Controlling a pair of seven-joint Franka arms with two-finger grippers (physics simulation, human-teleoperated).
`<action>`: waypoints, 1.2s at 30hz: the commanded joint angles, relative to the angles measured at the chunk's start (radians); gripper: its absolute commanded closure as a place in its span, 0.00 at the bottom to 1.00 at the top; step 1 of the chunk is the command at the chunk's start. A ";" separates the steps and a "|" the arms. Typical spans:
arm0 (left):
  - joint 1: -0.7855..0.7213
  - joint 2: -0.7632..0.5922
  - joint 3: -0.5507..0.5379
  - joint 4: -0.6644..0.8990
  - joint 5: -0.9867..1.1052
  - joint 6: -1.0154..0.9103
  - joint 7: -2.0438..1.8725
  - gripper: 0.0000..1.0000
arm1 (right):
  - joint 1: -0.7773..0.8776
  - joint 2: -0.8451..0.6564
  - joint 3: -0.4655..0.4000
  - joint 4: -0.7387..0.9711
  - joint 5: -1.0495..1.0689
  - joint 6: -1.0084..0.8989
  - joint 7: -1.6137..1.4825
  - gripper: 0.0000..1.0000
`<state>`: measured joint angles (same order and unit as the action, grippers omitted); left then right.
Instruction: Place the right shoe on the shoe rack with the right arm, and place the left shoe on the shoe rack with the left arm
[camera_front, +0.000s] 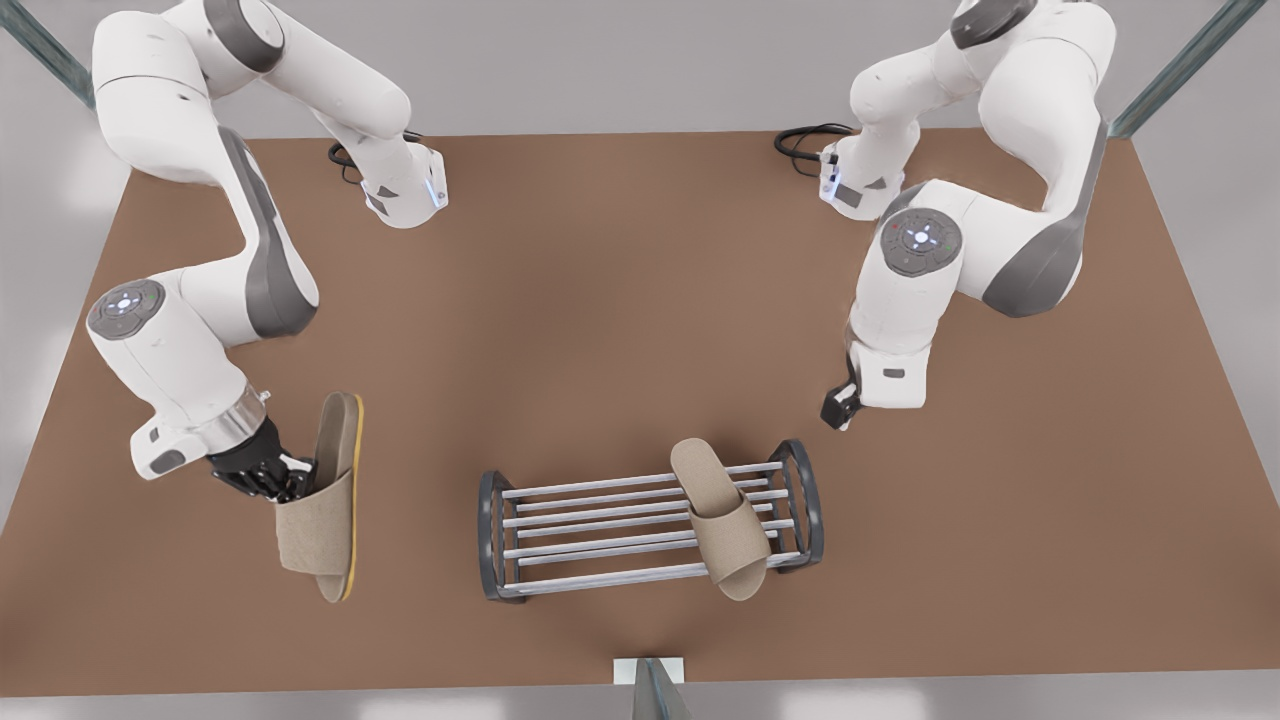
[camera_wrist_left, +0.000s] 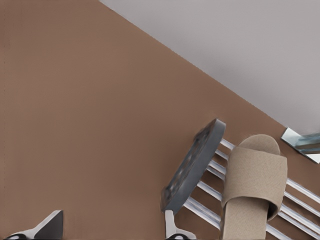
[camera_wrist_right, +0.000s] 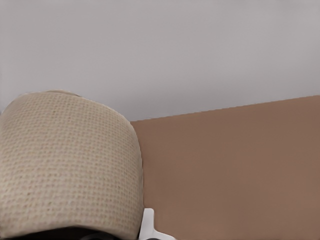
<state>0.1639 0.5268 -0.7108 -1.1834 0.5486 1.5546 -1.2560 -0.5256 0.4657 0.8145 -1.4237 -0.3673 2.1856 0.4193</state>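
The right gripper (camera_front: 285, 480) pinches the strap of the right shoe (camera_front: 330, 500), hanging it on edge well off the shoe rack (camera_front: 600, 530) for carrying over, while the left gripper (camera_front: 838, 408), jaws spread and empty, hovers just beside the rack where the left shoe (camera_front: 720, 520) lies across the bars.

One right gripper (camera_front: 285, 483) fingertip buried behind strap of right shoe (camera_front: 327, 505), the other showing beside strap's edge; contact points hidden. Right wrist view: same shoe (camera_wrist_right: 67, 165) cut off by frame edge, only strap bulge visible, sole out of frame.

Left gripper (camera_front: 838, 410) small, dark, finger gap too small to judge in front view. Left wrist view: fingertips (camera_wrist_left: 47, 226) clipped by frame edge; left shoe (camera_wrist_left: 252, 187) heel cut off; shoe rack (camera_wrist_left: 195, 165) far end out of frame.
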 joint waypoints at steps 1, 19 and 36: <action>-0.227 -0.060 0.525 0.117 -0.568 -0.311 1.175 0.00 | 0.061 0.004 -0.006 0.065 -0.048 -0.153 0.375 0.79; -0.162 -0.329 0.533 -0.320 -0.532 0.165 1.110 0.00 | 1.030 0.237 -0.722 0.460 -0.056 0.080 0.894 0.79; -0.159 -0.307 0.530 -0.289 -0.533 0.131 1.109 0.00 | 0.989 0.125 -0.698 0.151 -0.027 0.307 0.458 0.79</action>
<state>0.0036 0.2158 -0.1803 -1.4732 0.0159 1.6898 -0.2886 0.4613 0.5929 0.1153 -1.2677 -0.3852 2.4072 0.9972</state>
